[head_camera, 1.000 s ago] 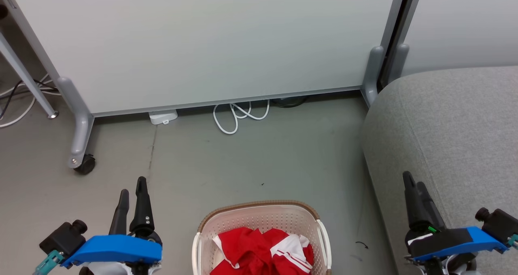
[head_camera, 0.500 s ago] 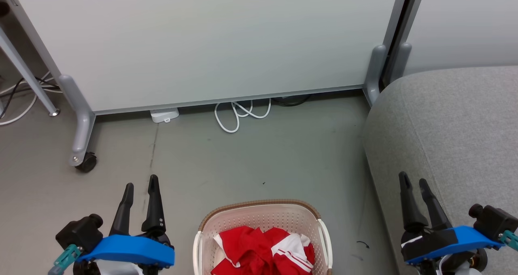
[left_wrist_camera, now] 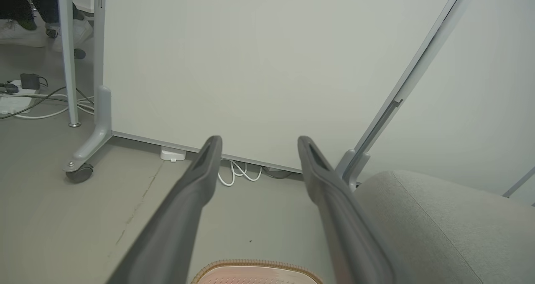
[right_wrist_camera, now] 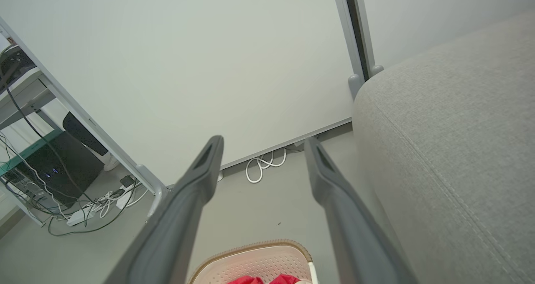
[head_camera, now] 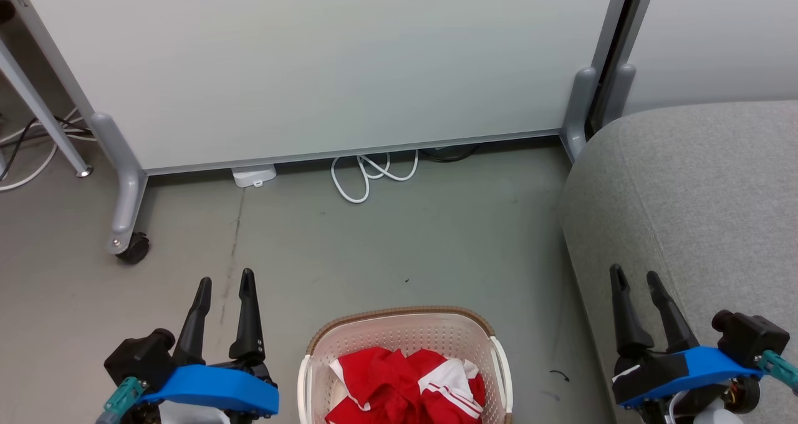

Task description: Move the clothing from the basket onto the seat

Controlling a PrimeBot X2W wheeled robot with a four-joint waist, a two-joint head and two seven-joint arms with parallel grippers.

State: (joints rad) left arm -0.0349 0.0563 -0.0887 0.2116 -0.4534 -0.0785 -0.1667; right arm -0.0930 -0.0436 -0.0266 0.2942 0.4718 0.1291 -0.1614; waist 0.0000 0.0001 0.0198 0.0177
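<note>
Small change in the last second: both arms have swung in a little toward the basket [head_camera: 399, 315]. It sits at 6 o'clock in the head view with the red-and-white clothing [head_camera: 399, 386] piled inside, untouched. I'd say this is just lining up for the first grab, with nothing moved over yet. The left gripper [head_camera: 225, 277] at 7 o'clock and the right gripper [head_camera: 634, 272] at 4 o'clock are both spread wide, holding and touching nothing. The grey sofa [head_camera: 704, 193] is at 3 o'clock, and the partition panel [head_camera: 312, 68] stands at 12.
</note>
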